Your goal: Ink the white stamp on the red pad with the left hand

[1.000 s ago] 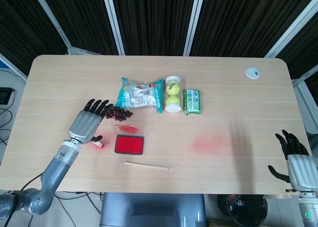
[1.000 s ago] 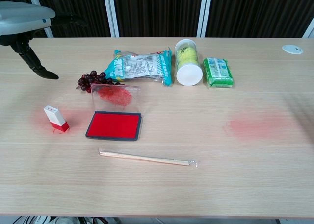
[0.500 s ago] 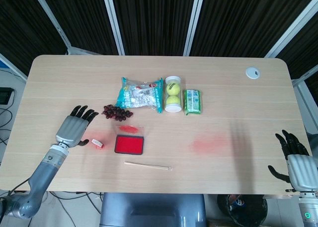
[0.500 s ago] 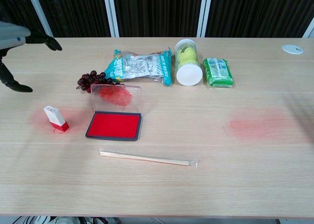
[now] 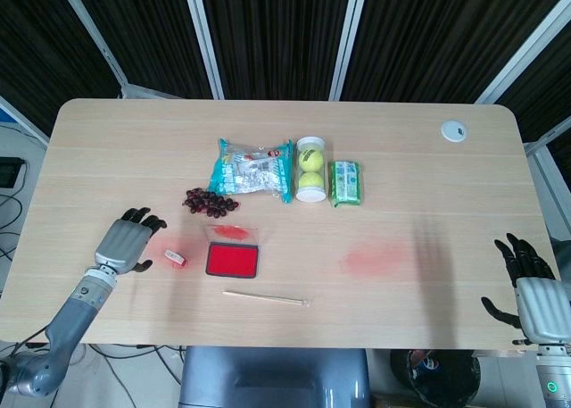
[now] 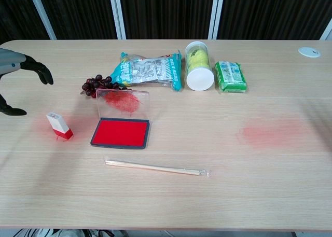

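The white stamp (image 6: 59, 125) stands tilted on a red smear near the left edge of the surface (image 5: 428, 140), just left of the open red pad (image 6: 121, 133), apart from it; the left robot hand (image 5: 125, 244) hovers beside the stamp toward that left edge, fingers spread and holding nothing; the right robot hand (image 5: 528, 287) sits by the near right corner, fingers apart, empty; a thin wooden stick (image 6: 155, 167) lies between pad and near edge; grapes (image 6: 96, 84), a snack bag (image 6: 148, 70), a ball tube (image 6: 198, 66) and a green packet (image 6: 230, 75) line the middle.
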